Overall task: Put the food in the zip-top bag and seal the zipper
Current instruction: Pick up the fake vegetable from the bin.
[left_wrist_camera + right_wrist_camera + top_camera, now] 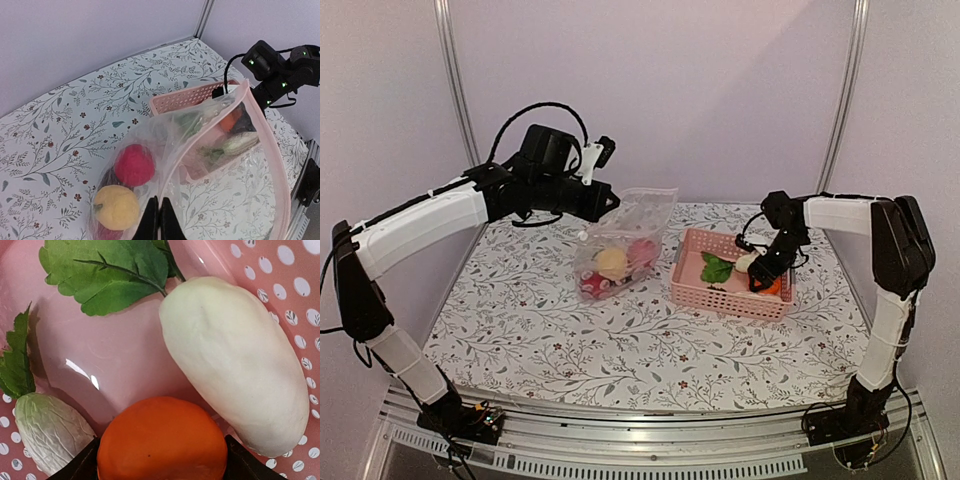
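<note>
The clear zip-top bag (625,238) hangs over the table from my left gripper (603,200). It holds a yellow fruit (612,262), a red ball (134,165) and a dark piece. In the left wrist view my left gripper (160,222) is shut on the bag's pinkish zipper strip (272,150), and the mouth gapes open. My right gripper (767,277) is down in the pink basket (692,285), its fingers closing on both sides of an orange fruit (162,440). A white oblong (235,360), a green leaf (107,272) and a small wrinkled whitish piece (50,432) lie beside it.
The basket (185,97) stands just right of the bag on the flowered tablecloth (520,320). Walls and metal posts (455,90) close the back and sides. A metal rail (620,430) runs along the near edge.
</note>
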Tool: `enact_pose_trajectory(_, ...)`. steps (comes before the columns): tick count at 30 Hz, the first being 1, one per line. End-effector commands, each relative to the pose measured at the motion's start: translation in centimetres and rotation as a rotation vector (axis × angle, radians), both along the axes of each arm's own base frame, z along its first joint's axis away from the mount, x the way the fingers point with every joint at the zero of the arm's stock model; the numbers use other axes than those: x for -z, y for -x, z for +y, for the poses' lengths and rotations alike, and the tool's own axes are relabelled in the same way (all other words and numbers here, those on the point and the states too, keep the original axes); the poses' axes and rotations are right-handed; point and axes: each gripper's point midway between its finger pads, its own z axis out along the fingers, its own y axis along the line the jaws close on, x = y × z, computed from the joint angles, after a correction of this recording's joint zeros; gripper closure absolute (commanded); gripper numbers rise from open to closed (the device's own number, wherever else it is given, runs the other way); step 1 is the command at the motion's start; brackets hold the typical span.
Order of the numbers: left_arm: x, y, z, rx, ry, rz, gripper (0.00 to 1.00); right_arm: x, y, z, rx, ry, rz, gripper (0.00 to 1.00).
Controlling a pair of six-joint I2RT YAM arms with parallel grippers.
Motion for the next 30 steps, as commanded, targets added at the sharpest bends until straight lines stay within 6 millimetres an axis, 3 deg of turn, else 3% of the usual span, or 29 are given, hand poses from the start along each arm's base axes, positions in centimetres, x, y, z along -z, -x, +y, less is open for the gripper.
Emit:
enact_pose_trajectory(1,0.1,-0.2,0.5,-0.003,-0.007,-0.010,1.00,-0.7,0.0,0.6,0.014,-0.038,0.022,0.29)
enact_pose_trajectory(8,0.4,-0.2,0.5,-0.003,-0.009,-0.005,1.00,-4.8,-1.1,2.0,-0.002,-0.117,-0.057,0.36)
enact_pose_trajectory(17,0.0,-0.3,0.6,-0.010,-0.007,-0.014,1.00,-13.2,-2.5,4.5,-0.069,-0.285,-0.239,0.39)
enact_pose_trajectory(22,-0.1,-0.5,0.6,-0.020,-0.006,-0.012,1.00,-19.3,-3.3,5.7,-0.109,-0.377,-0.376,0.40)
enact_pose_trajectory(28,-0.1,-0.5,0.3,-0.024,0.011,0.006,1.00,-29.3,-3.5,8.1,-0.157,-0.575,-0.579,0.40)
enact_pose_trajectory(30,-0.2,-0.5,0.2,-0.024,0.016,0.007,1.00,-31.8,-3.1,9.0,-0.189,-0.628,-0.632,0.41)
